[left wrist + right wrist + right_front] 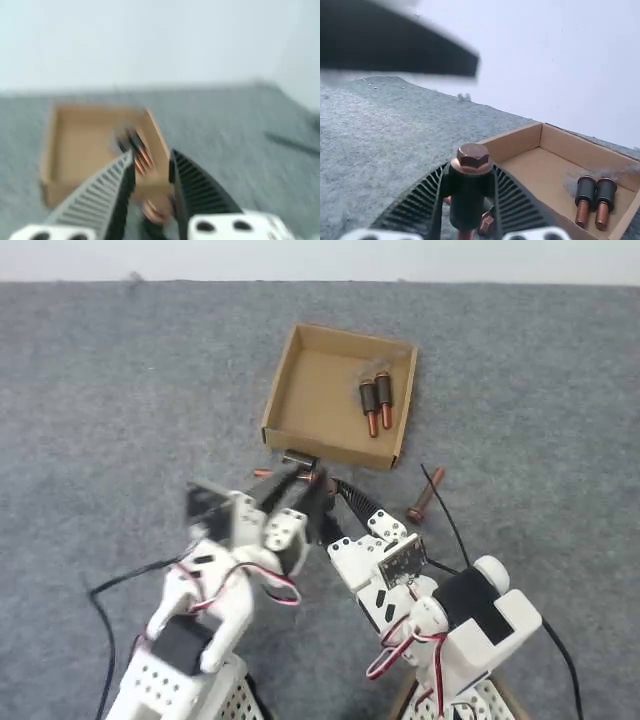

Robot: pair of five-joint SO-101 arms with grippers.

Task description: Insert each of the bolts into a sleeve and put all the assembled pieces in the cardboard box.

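Note:
My right gripper (469, 175) is shut on a black sleeve (468, 197) with a copper bolt head (471, 159) seated on top, held upright just in front of the cardboard box (520, 141). In the high view this gripper (330, 490) sits near the box's (300, 390) front wall. My left gripper (150, 156) stands open right beside it (295, 478), facing the box (75, 135). Two assembled pieces (375, 402) lie side by side inside the box (592, 197). A loose bolt (420, 498) lies on the carpet to the right, and another copper bolt (262, 473) by the box front.
Grey carpet (120, 400) covers the table with free room left and right of the box. A black cable (450, 520) runs past the loose bolt beside the right arm. One blurred finger (395, 45) of the left gripper crosses the right wrist view.

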